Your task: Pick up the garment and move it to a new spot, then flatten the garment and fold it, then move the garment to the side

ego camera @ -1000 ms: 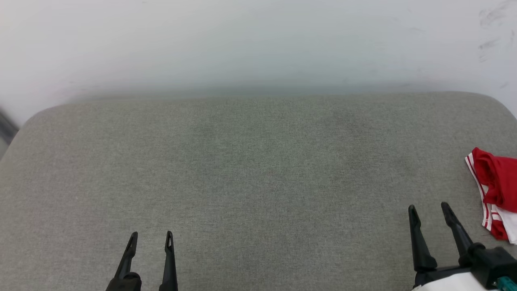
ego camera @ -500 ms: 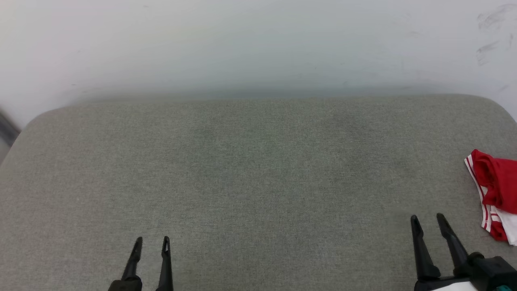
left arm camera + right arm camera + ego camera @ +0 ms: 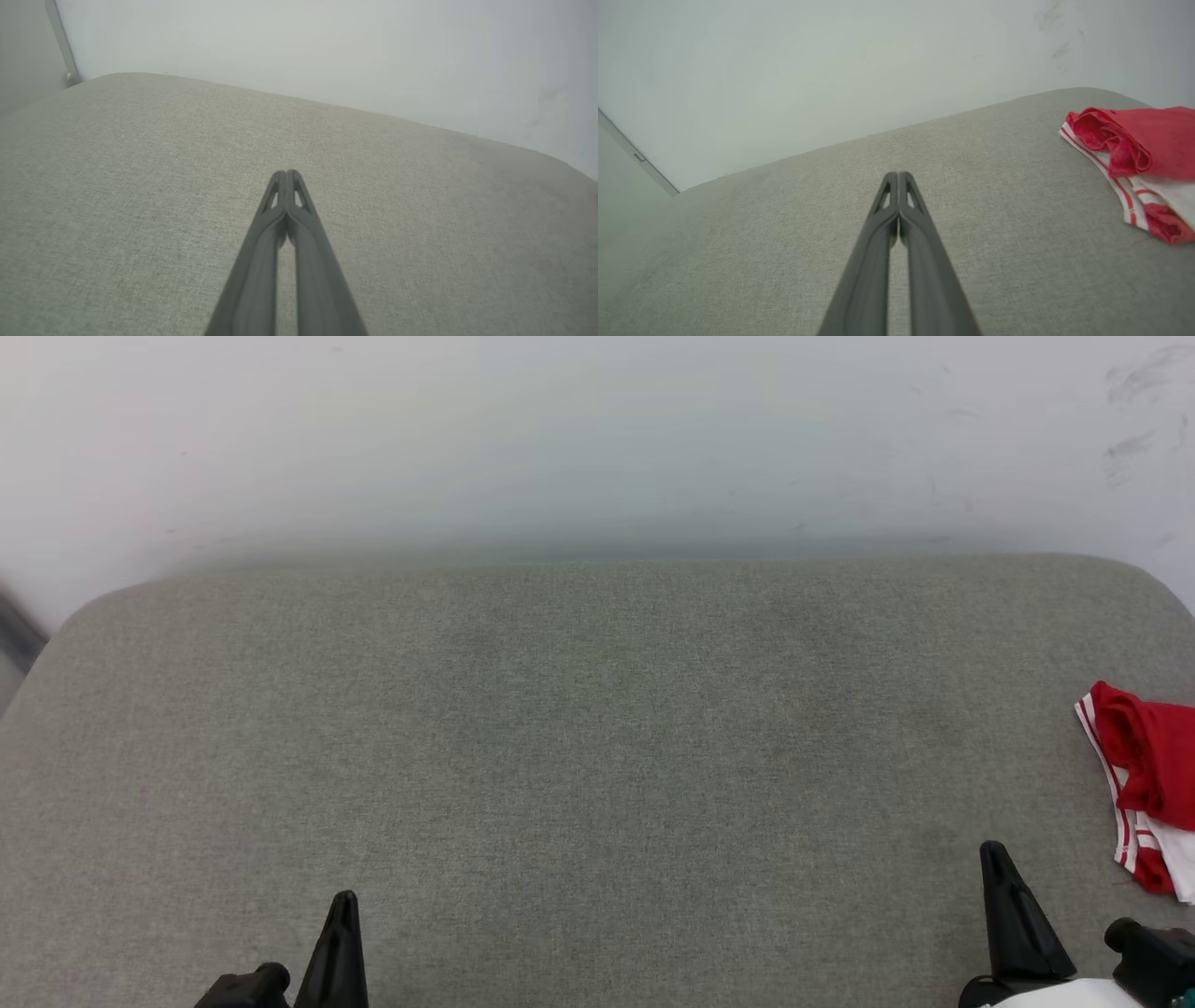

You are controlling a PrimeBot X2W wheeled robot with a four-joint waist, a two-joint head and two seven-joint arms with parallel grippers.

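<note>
Both hands have just shut. A second ago each stood with its two fingers spread over the grey cushion; now the left hand (image 3: 342,902) shows as a single dark point at the near left of the cushion (image 3: 597,756), and the right hand (image 3: 993,855) as another at the near right. The wrist views confirm it: the left hand (image 3: 286,173) has its fingers pressed tip to tip with nothing between them, and so does the right hand (image 3: 898,175). Each has also drawn back a little toward the near edge of the cushion.

The shirt (image 3: 1146,775) has not moved. It lies in a folded, bunched heap at the far right of the cushion, red body on top with white sleeve and striped trim beneath, well apart from the right hand (image 3: 898,175), which sees the shirt (image 3: 1139,158) off to its right.

So neither hand holds anything. With the shirt folded and set at the side, this reads as the task finished, the arms closing up and retiring to rest.
</note>
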